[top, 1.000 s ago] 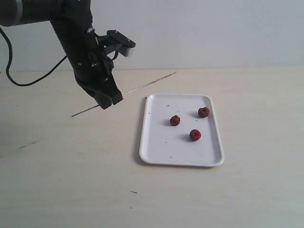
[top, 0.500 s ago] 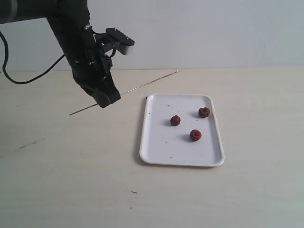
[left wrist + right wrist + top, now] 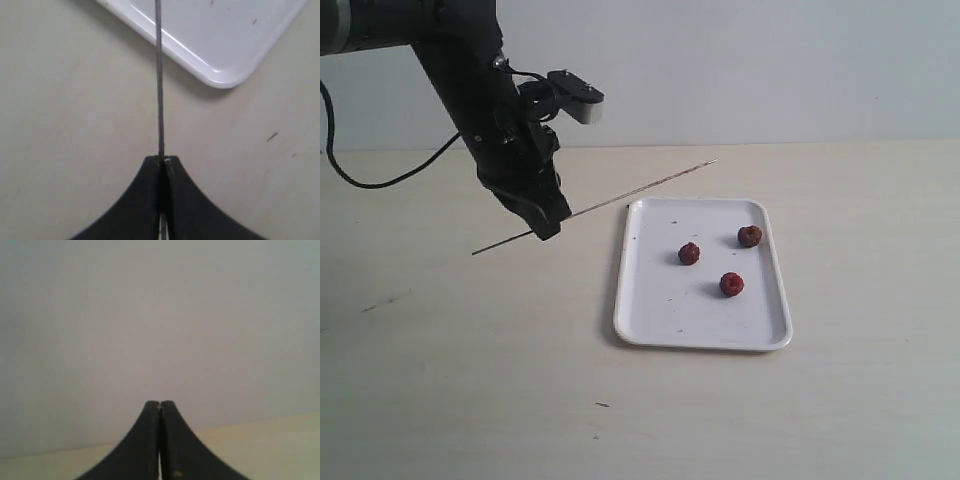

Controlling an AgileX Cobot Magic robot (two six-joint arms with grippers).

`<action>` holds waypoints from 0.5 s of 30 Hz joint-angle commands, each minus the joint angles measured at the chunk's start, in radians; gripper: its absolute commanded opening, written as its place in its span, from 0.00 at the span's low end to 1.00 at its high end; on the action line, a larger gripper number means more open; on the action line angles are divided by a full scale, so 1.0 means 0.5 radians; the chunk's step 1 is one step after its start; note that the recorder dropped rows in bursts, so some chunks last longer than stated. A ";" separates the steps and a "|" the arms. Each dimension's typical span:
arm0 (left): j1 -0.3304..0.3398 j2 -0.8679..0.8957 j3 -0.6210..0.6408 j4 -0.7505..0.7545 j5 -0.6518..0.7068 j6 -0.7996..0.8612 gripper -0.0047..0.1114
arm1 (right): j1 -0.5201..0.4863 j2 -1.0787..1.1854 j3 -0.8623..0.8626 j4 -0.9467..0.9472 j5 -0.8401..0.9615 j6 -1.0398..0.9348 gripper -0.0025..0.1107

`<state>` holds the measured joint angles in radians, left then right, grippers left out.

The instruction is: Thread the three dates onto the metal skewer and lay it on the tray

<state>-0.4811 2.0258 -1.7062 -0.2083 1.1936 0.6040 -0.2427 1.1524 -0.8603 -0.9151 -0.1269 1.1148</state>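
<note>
3 dates (image 3: 689,253) on tray (image 3: 660,300) (all apart); skewer (image 3: 640,189) aloft L of tray, over table (image 3: 470,350).

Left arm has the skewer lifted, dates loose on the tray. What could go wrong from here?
The left fingers pinch the skewer off-centre, leaving a long free end; it may swivel or slip when pressed. The three dates lie loose on the tray, unheld, and may roll away when poked.

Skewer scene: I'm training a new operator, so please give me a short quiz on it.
1. True or false: the three dates all lie on the tray.
2. What holds the skewer? A left gripper, B tray, C nothing.
3. How many dates are threaded on the skewer?
Key: 1 true; 2 A; 3 none.
</note>
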 commanded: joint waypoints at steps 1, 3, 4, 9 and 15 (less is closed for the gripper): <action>0.149 -0.028 0.006 -0.196 0.045 0.154 0.04 | 0.183 0.413 -0.325 -0.941 -0.089 0.696 0.02; 0.221 -0.032 0.006 -0.262 0.055 0.196 0.04 | 0.237 0.575 -0.435 -1.194 -0.191 0.811 0.02; 0.254 -0.032 0.006 -0.295 0.055 0.200 0.04 | 0.259 0.665 -0.492 -1.328 -0.256 0.823 0.02; 0.343 -0.036 0.006 -0.423 0.055 0.267 0.04 | 0.301 1.077 -0.694 -1.659 -0.340 0.734 0.02; 0.347 -0.036 0.006 -0.436 0.055 0.302 0.04 | 0.301 1.405 -0.706 -1.659 0.010 0.076 0.02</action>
<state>-0.3098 2.0183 -1.7062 -0.4040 1.2195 0.7456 -0.0937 1.8021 -1.2039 -1.7369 -0.2211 1.3191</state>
